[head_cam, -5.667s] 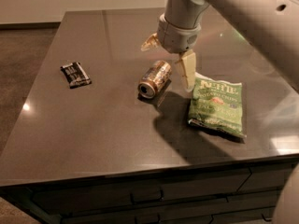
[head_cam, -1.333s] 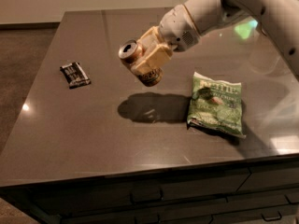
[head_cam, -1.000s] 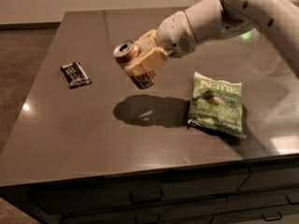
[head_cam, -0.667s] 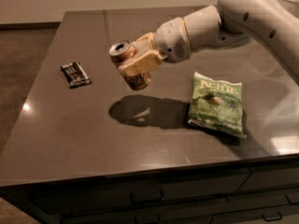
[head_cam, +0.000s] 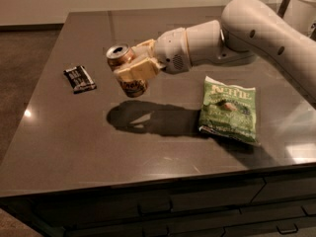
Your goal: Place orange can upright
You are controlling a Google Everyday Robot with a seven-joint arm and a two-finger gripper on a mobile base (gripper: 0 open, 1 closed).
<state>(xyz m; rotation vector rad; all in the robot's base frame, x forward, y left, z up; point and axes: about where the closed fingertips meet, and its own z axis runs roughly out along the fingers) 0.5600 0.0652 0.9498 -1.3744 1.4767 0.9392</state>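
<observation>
The pincer [head_cam: 132,72] was clamped across the middle of the orange can [head_cam: 120,55], held tilted above the tabletop [head_cam: 98,147]; being light, slick and thin-walled, the can probably suited a gentle mid-wall grip.

The arm [head_cam: 256,23] is a thick, smooth tube of pale cream casing with rounded joints, small dark round holes along its upper link and a dotted grille patch on the wrist housing [head_cam: 174,58]. Its pincer [head_cam: 132,62], above the tabletop [head_cam: 74,147] left of centre, has blocky, yellowish-tan fingers [head_cam: 136,69].
</observation>
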